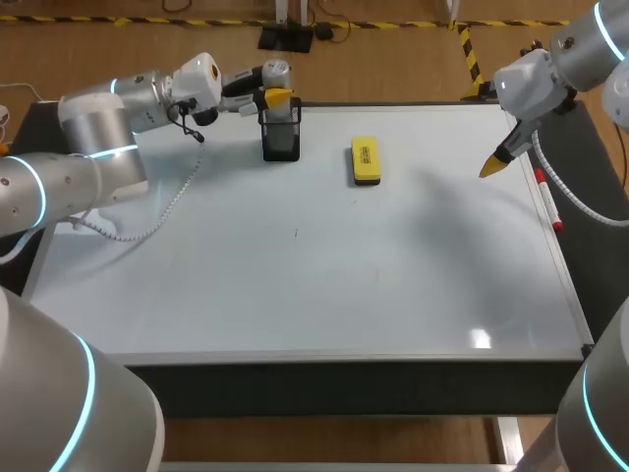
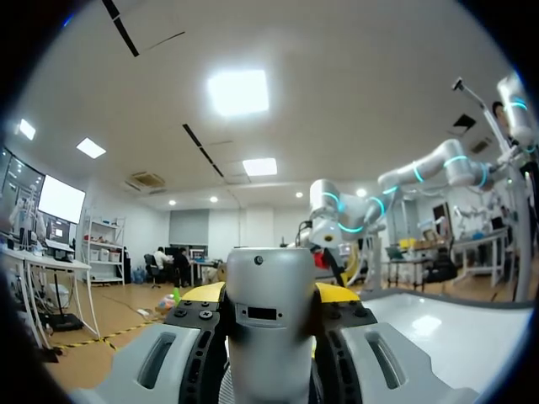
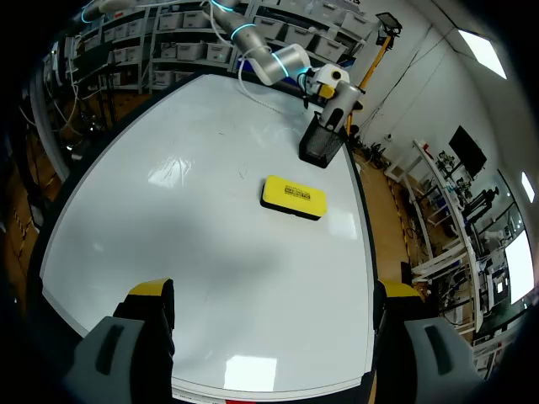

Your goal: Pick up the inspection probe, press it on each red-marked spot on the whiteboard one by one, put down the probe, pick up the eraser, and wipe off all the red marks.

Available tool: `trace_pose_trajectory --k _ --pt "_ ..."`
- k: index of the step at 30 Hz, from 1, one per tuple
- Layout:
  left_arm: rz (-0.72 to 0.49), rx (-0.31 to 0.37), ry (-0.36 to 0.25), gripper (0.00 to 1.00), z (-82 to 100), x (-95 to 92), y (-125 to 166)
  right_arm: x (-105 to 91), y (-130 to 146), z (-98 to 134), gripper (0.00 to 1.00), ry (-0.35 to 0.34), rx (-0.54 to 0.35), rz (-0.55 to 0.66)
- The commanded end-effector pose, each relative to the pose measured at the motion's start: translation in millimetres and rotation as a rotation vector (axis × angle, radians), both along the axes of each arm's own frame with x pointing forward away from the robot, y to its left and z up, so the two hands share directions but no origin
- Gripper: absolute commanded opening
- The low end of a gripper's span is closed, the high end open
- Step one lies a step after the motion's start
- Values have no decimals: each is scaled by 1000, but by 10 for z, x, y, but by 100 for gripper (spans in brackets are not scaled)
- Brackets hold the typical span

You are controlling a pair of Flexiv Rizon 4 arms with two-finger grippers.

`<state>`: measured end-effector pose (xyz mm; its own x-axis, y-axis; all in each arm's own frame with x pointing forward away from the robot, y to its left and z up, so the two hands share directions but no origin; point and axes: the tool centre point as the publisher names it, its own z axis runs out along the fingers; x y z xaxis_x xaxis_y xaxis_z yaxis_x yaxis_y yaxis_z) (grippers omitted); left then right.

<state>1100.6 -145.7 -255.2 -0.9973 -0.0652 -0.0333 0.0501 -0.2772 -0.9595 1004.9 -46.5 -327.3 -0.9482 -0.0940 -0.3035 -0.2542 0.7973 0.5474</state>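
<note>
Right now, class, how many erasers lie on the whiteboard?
1. The yellow eraser lies flat on the far part of the whiteboard, just right of the black mesh holder and apart from it. The holder's inside is not visible, so another could be hidden there.

No text can be read; the print on the eraser [image 1: 366, 160] is too small.

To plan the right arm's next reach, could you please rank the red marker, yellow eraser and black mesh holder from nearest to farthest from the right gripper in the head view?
1. Red marker, along the whiteboard's right edge, beside the right gripper.
2. Yellow eraser, mid-board, toward the far edge.
3. Black mesh holder, farther left, beyond the eraser.
</note>
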Motion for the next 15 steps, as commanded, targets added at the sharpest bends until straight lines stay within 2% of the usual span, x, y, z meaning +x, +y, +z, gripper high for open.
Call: trace_pose_trajectory --k 1,7,11,15 --pt "1 -2 0 100 14 -12 -4 1 1 4 100 1 -5 1" --pt "5 3 -20 100 94 -35 42 1 1 4 100 1 -5 1" --pt "32 74 -49 100 160 -60 133 1 1 4 100 1 -5 1" --pt "93 162 -45 100 190 -75 278 1 1 4 100 1 -5 1"
